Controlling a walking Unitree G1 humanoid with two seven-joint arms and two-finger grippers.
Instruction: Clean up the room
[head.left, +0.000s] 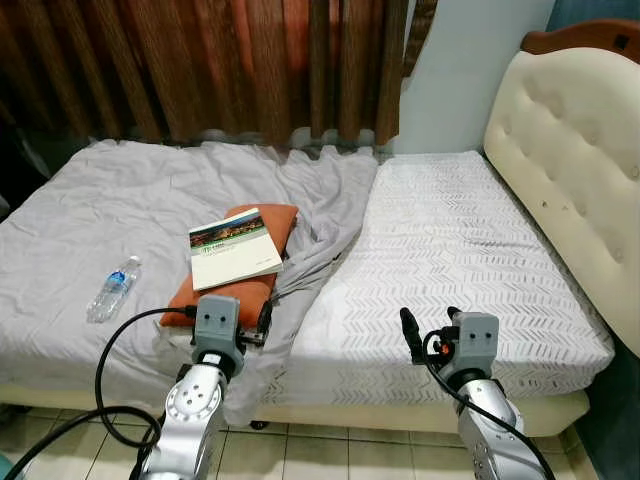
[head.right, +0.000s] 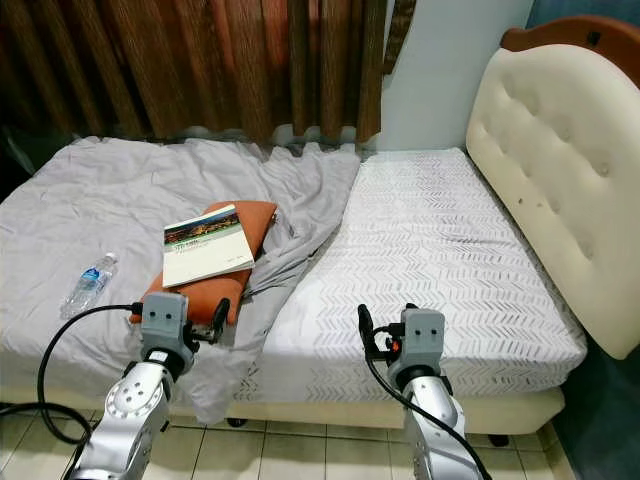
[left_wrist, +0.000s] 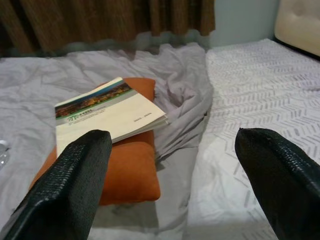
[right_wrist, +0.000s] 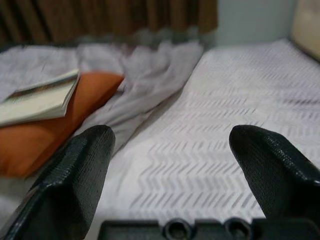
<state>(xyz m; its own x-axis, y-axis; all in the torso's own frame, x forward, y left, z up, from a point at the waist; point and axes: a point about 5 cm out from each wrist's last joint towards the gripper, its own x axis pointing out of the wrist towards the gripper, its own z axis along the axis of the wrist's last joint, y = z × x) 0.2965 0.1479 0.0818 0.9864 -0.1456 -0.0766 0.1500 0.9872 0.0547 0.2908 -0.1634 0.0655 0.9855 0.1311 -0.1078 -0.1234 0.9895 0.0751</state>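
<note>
Probably the left claw (left_wrist: 170, 175), wide open and empty, should reach far forward for the book (head.left: 235, 248) on the orange cushion (head.left: 232, 297), lifting it flat.

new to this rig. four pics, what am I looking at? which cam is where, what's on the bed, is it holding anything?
It is a humanoid robot standing at the side of a bed, with two silver arms that each end in a two-fingered black pincer. The two wide pictures come from the stereo camera on its head, looking down; they show one scene. The other two come from cameras on the wrists, looking out between each pincer's fingers.

On the bed lie a rumpled grey sheet, an orange cushion with a book on top of it, and a plastic water bottle to the cushion's left. The right half is bare patterned mattress.

The left pincer points at the cushion, the right pincer at the mattress. Both are open and hold nothing.
</note>
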